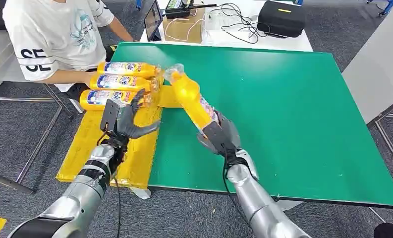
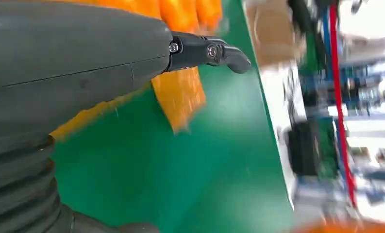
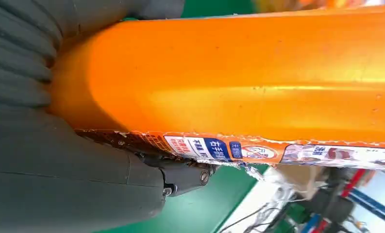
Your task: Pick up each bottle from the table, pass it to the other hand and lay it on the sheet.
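Note:
My right hand [image 1: 220,135] grips the lower end of an orange bottle [image 1: 190,96], which tilts up and away to the left over the green table [image 1: 283,109]. Up close the same orange bottle [image 3: 239,77] lies across my right hand [image 3: 59,145]. My left hand [image 1: 126,120] is open over the yellow sheet [image 1: 97,148], fingers spread toward the held bottle and apart from it. Three orange bottles [image 1: 120,82] lie side by side at the sheet's far end. In the left wrist view my left hand [image 2: 83,63] hovers above the green table [image 2: 180,184] and a corner of the yellow sheet [image 2: 180,97].
A person in a white shirt [image 1: 55,34] sits at the far left, an arm close to the laid bottles. A white table [image 1: 234,29] behind carries a cardboard box [image 1: 184,25], cables and a black case [image 1: 281,17]. Another white surface [image 1: 382,64] stands right.

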